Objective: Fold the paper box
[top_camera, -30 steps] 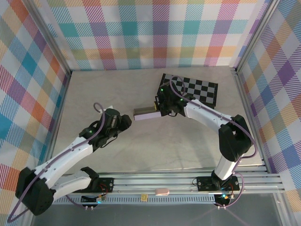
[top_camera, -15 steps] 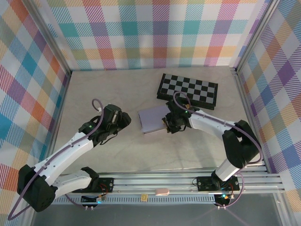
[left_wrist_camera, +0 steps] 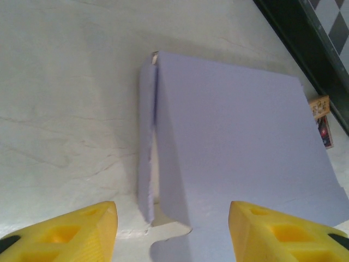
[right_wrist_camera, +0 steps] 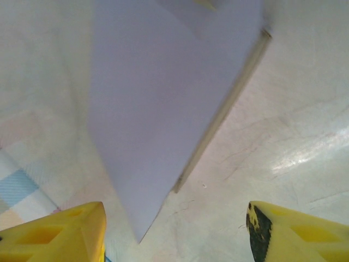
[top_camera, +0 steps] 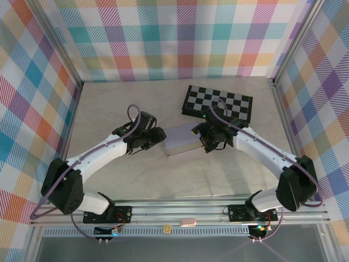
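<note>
In the top view, the paper box [top_camera: 182, 141] is lying with its lid partly open on the pale table [top_camera: 109, 98], about mid-table, with the black-and-grey checkerboard [top_camera: 218, 102] just beyond its far right corner. The left gripper [top_camera: 155, 135] is sitting just beside the box's left edge. The right gripper [top_camera: 204, 139] is sitting at the box's right edge. From this height I cannot tell whether either is touching the cardboard.

In the left wrist view, the left gripper [left_wrist_camera: 172, 232] is holding its yellow fingers [left_wrist_camera: 71, 229] wide apart, clamped on nothing. The box [left_wrist_camera: 234, 147] is stretching away to the far right, lavender top facing up. A narrow side flap [left_wrist_camera: 146, 147] is standing loose along its left edge, with a thin gap showing beside it. The checkerboard's dark edge [left_wrist_camera: 305, 33] is crossing the far right corner.

In the right wrist view, which is blurred, the right gripper [right_wrist_camera: 174, 234] is also keeping its yellow fingers [right_wrist_camera: 54, 234] spread, with nothing pinched. The box [right_wrist_camera: 163, 82] is lying ahead on the table, one corner pointing down towards the left finger.
</note>
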